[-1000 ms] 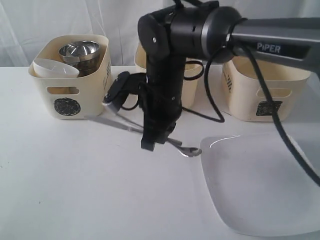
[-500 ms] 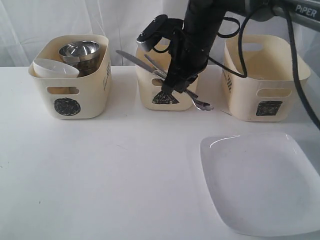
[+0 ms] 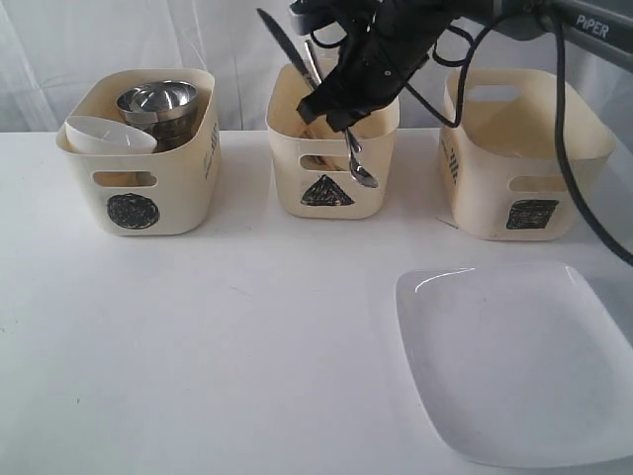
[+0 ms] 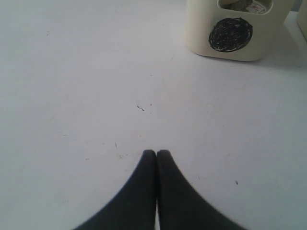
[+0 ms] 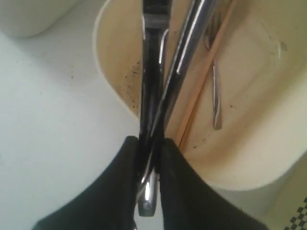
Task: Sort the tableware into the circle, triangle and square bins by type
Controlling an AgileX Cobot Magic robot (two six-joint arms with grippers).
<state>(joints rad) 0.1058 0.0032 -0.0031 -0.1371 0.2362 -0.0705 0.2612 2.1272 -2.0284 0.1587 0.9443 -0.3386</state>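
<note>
My right gripper [image 3: 326,111] hangs over the triangle bin [image 3: 297,183], shut on two steel pieces that cross between its fingers. One is a spoon [image 3: 362,173] hanging down in front of the bin; the other, a knife [image 3: 279,38], points up and left. In the right wrist view both handles [image 5: 152,96] run from the gripper [image 5: 148,146] over the bin's inside [image 5: 249,110], where a wooden chopstick [image 5: 199,93] and a thin steel piece [image 5: 217,103] lie. The circle bin [image 3: 178,198] holds a white bowl [image 3: 107,136] and steel bowls [image 3: 158,102]. My left gripper [image 4: 156,154] is shut and empty above the table.
The square bin [image 3: 485,188] stands at the right. A large white plate [image 3: 514,366] lies on the table at the front right. The circle bin [image 4: 230,31] shows ahead of my left gripper. The right arm's cable [image 3: 569,148] hangs across the square bin.
My right gripper has risen from the table with the spoon and knife and swung back over the triangle bin. The cutlery now tilts steeply.
</note>
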